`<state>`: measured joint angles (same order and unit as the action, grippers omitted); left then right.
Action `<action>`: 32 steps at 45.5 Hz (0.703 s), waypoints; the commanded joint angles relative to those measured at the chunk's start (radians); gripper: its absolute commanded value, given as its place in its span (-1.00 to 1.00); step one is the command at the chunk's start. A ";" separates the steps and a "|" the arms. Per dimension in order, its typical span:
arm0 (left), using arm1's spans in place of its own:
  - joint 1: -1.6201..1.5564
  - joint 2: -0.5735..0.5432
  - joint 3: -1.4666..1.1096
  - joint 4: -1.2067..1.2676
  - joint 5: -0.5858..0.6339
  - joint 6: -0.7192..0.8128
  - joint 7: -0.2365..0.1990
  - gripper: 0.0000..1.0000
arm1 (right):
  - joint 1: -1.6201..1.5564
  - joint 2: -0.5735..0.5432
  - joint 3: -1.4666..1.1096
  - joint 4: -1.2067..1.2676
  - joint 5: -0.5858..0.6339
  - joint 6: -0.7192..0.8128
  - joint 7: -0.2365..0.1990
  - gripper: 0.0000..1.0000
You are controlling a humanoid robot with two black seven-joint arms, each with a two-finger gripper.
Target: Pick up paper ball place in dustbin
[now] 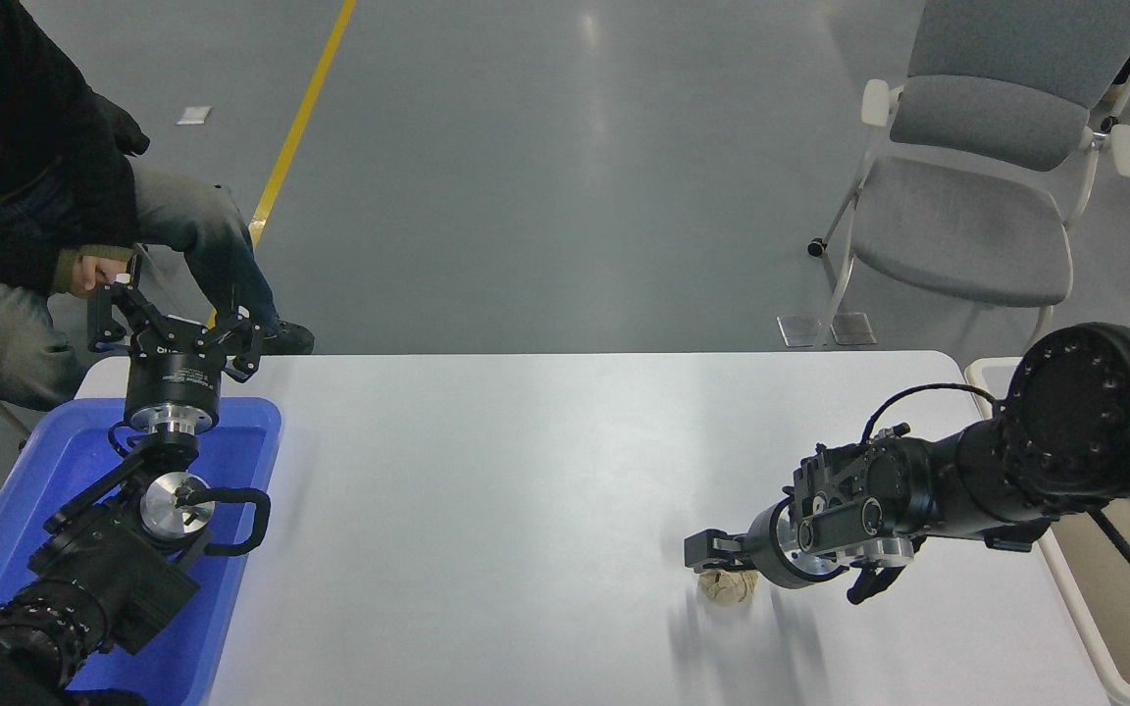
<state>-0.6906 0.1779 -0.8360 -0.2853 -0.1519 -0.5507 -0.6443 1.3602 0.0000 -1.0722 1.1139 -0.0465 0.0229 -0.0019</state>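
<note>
With the paper ball (730, 585) on the table (487, 490) left of the dustbin (1104, 628), the right gripper (717, 557), jaws apparently spread over it, should settle lower, then close squarely.

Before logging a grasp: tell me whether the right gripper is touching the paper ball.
Cannot tell. In the head view the right gripper overlaps the top of the paper ball on the table, hiding both contact and gap.
</note>
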 commanded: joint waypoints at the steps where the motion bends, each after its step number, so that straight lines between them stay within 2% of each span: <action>1: 0.000 0.000 0.000 0.000 0.000 0.000 0.000 0.98 | -0.016 0.000 0.000 -0.011 -0.001 -0.012 0.000 1.00; 32: -0.001 0.000 0.000 0.000 0.000 0.000 0.000 0.98 | -0.041 0.000 0.008 -0.020 -0.001 -0.024 0.000 1.00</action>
<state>-0.6910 0.1778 -0.8360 -0.2853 -0.1519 -0.5507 -0.6443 1.3238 0.0000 -1.0650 1.0973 -0.0476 0.0019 -0.0016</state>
